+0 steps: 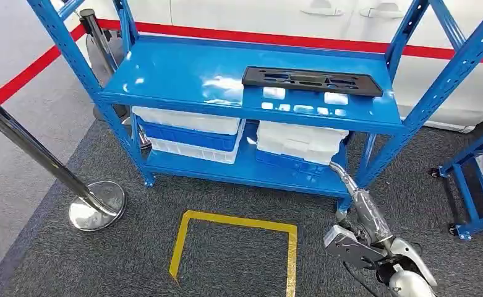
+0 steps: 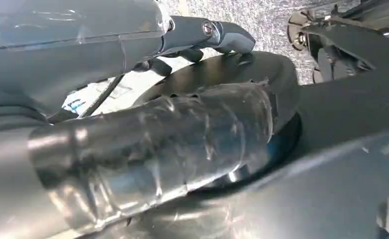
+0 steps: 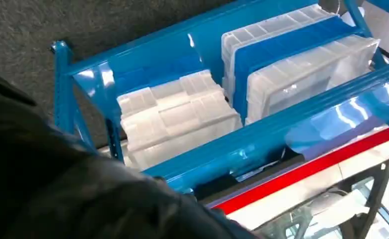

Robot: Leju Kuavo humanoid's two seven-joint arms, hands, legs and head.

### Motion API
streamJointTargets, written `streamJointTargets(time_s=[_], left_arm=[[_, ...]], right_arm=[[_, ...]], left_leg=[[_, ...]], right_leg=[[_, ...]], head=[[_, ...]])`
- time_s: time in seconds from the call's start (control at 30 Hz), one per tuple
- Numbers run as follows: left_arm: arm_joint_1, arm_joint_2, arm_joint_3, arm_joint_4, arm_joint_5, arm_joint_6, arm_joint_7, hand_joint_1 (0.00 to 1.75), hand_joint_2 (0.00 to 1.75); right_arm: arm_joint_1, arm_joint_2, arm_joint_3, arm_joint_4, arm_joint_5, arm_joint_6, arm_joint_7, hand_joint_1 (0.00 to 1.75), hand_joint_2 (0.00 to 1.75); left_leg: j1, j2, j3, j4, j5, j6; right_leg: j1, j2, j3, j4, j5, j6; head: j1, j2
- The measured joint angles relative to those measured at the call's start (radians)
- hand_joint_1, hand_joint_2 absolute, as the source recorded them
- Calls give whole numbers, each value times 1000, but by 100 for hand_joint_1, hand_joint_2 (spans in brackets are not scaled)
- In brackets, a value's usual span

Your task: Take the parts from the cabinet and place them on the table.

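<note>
The blue cabinet stands at twelve o'clock on the dark carpet, with a white car behind it. On its lower shelf sit stacked clear and blue bins toward nine o'clock and a second clear stack toward three. The black part lies flat on the top shelf, toward two o'clock. A yellow floor marking sits at six. The right arm rises at five o'clock; I cannot tell how its hand is set. The left hand's fingers curl against the robot's body, closed on nothing.

A blue shelf rack carries a flat black part on its upper shelf (toward the right end); stacked translucent bins sit beneath.
</note>
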Motion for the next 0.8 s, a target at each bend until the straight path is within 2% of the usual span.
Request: streamJointTargets(time_s=[0.03, 0.1, 0.13, 0.17, 0.23, 0.3, 0.33, 0.37, 0.43, 0.47, 0.5, 0.53, 0.57, 0.6, 0.63, 0.67, 0.77, 0.8], left_arm=[[1, 1, 0, 0, -1, 0, 0, 0, 0], [8, 2, 0, 1, -2, 0, 2, 0, 0], [12, 2, 0, 2, -2, 0, 2, 0, 0], [12, 2, 0, 2, -2, 0, 2, 0, 0], [14, 3, 0, 2, -1, -1, 2, 0, 0], [15, 2, 0, 2, -1, -3, 2, 0, 0], [15, 2, 0, 2, -1, -3, 2, 0, 0], [15, 2, 0, 2, -1, -3, 2, 0, 0], [15, 2, 0, 2, -1, -4, 2, 0, 0], [15, 2, 0, 2, -1, -4, 2, 0, 0], [15, 2, 0, 2, -1, -4, 2, 0, 0], [15, 2, 0, 2, -1, -4, 2, 0, 0], [15, 1, 0, 2, -1, -5, 2, 0, 0], [16, 0, 0, 2, -2, -5, 2, 0, 0], [17, -1, 0, 2, -2, -5, 2, 0, 0], [16, -1, 0, 2, -3, -6, 1, 0, 0], [17, 0, 0, 2, -6, -6, -1, 0, 0], [17, 1, 0, 2, -10, -7, -3, 0, 0]], right_arm=[[0, 0, 0, 0, 0, 0, 0, 0, 0], [0, 0, 0, 0, 0, 0, 0, 0, 0], [0, 0, 0, 0, 0, 0, 0, 0, 0], [0, -1, 0, 0, -1, 0, 0, 0, 0], [1, -1, 0, 0, -1, 0, 0, 0, 0], [1, -2, 0, 0, -1, 0, 0, 0, 0], [0, -3, 0, 0, -1, 0, 0, 0, 0], [0, -5, 0, 0, -1, 0, 0, 0, 0], [4, -5, 0, 0, -1, 0, 0, 0, 0], [6, -5, 2, 0, -1, 0, 0, 0, 0], [7, -5, 2, 0, -1, 0, 0, 0, 0], [6, -5, 2, 0, -2, 0, 1, 0, 0], [6, -5, 2, 0, -2, 0, 4, 0, 0], [6, -6, 2, 0, -3, 0, 8, 0, 0], [6, -6, 2, 0, -3, 0, 9, 0, 0], [6, -7, 2, -2, -4, 0, 12, 0, 0], [9, -10, 2, -11, -7, 0, 18, 0, 0], [11, -11, 2, -17, -8, 0, 18, 0, 0]], left_leg=[[3, 0, 27, -61, 41, -1], [11, 0, 106, -230, 127, -3], [7, -1, 121, -257, 109, -4], [8, -3, 124, -273, 109, 7], [1, -3, 120, -271, 111, 15], [8, -1, 126, -282, 119, 29], [8, -1, 127, -284, 118, 33], [7, 1, 127, -284, 118, 40], [5, 1, 127, -283, 116, 42], [3, 1, 127, -283, 115, 44], [2, 1, 129, -283, 114, 45], [2, 0, 133, -283, 112, 45], [2, 0, 137, -283, 110, 43], [2, 0, 143, -283, 106, 41], [2, 0, 143, -283, 104, 39], [-5, -2, 139, -277, 100, 33], [-1, 0, 141, -285, 100, 24], [-5, 0, 140, -281, 91, 16]], right_leg=[[-1, 2, 1, 3, -3, 2], [-3, 6, 5, 11, -11, 10], [3, 8, 2, 16, -15, 16], [4, 10, -5, 23, -16, 20], [2, 9, -5, 18, -12, 29], [-2, 9, -7, 29, -23, 38], [-3, 8, -18, 59, -44, 42], [-3, 7, -52, 129, -84, 46], [-5, 7, -129, 280, -146, 51], [-5, 7, -157, 326, -150, 51], [-5, 7, -158, 319, -128, 51], [-4, 7, -135, 264, -83, 48], [-4, 7, -101, 191, -39, 44], [-4, 7, -54, 93, 9, 38], [-1, 6, -31, 44, 8, 33], [6, 6, -24, 19, 2, 31], [10, 8, -28, 21, 0, 24], [-3, 9, -18, 8, 4, 15]], head=[[0, 0], [0, 0], [0, 0], [1, 0], [1, 0], [1, 0], [1, 0], [2, 0], [2, 0], [2, 0], [2, 0], [2, 0], [2, 0], [2, 0], [2, 0], [2, 0], [1, 0], [0, 0]])
